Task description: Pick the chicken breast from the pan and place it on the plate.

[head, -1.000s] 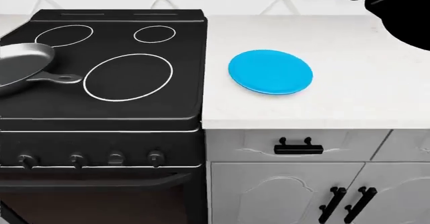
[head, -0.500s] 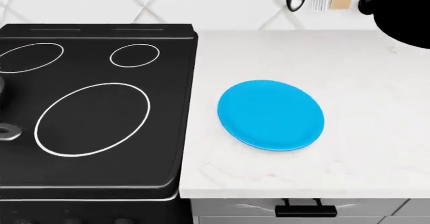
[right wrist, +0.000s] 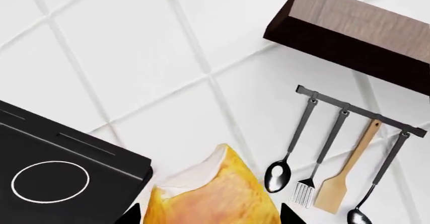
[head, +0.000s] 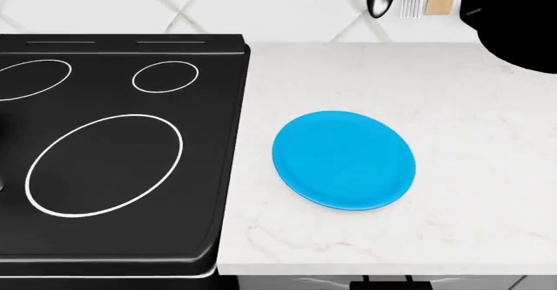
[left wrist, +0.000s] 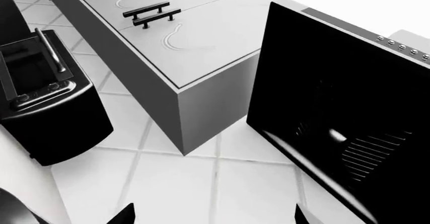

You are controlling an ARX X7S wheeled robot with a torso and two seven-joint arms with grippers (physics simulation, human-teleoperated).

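Plate (head: 344,159) nearer, pan gone leftward

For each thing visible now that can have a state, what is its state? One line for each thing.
chicken breast: held between the right gripper's fingertips, raised in front of the wall tiles.
plate: empty, flat on the countertop.
stove: no pan visible on the shown burners.
hanging utensils: hung on the wall rail.
left gripper: open, holding nothing, over the floor.
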